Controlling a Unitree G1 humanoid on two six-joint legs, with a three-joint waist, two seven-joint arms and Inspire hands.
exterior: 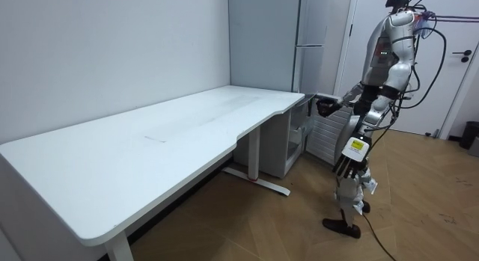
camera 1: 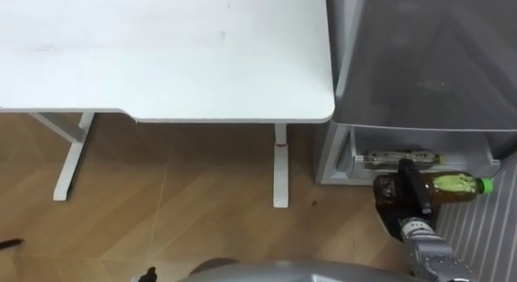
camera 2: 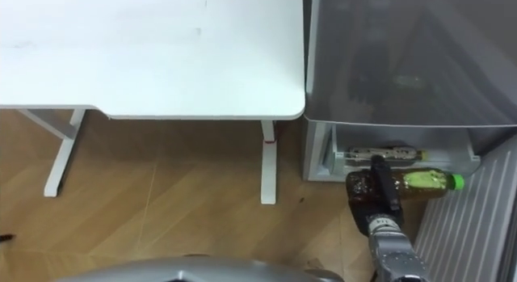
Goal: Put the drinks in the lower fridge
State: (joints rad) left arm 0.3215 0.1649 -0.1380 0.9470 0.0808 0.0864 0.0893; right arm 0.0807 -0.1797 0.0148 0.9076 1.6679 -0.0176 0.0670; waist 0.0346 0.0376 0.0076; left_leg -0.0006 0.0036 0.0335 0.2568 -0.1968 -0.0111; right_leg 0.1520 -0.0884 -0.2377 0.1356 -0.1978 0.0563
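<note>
My right hand (camera 1: 397,198) is shut on a bottle of brown drink with a green cap (camera 1: 454,185), held on its side low in front of the open lower fridge compartment (camera 1: 346,157). A second bottle (camera 1: 401,158) lies on its side inside that compartment. In the room view my right hand (exterior: 324,105) reaches toward the grey fridge (exterior: 262,37), and my left hand (exterior: 349,162) hangs at my side with relaxed fingers. I stand on the wooden floor just in front of the fridge.
A white table (camera 1: 161,56) stands against the fridge's left side, one leg (camera 1: 280,165) close to the compartment. A ribbed white panel (camera 1: 485,233) rises at the right of the bottle. The grey fridge front (camera 1: 420,56) overhangs the compartment.
</note>
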